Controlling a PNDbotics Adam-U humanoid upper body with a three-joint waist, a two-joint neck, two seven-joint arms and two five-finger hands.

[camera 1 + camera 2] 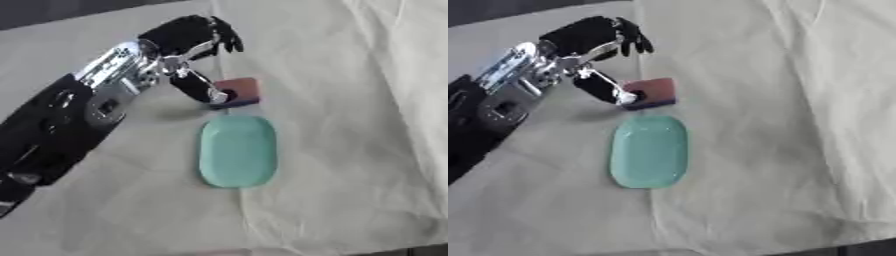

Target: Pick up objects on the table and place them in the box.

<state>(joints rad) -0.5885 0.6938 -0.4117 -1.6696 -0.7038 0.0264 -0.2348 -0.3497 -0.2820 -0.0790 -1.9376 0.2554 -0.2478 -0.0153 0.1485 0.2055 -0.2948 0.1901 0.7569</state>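
A small reddish block with a purple lower edge (242, 91) lies on the cloth just beyond a pale green rounded square dish (238, 151). My left hand (185, 36) reaches in from the left above the block. Its thumb (198, 86) points down and its tip touches the block's left side. The fingers (627, 36) are spread further back, well apart from the block, so nothing is pinched. The dish lies flat with nothing in it. My right hand shows in neither view.
A creased beige cloth (350, 125) covers the table. My black and silver left forearm (79, 110) lies across the left side. A dark strip (70, 12) runs along the table's far edge.
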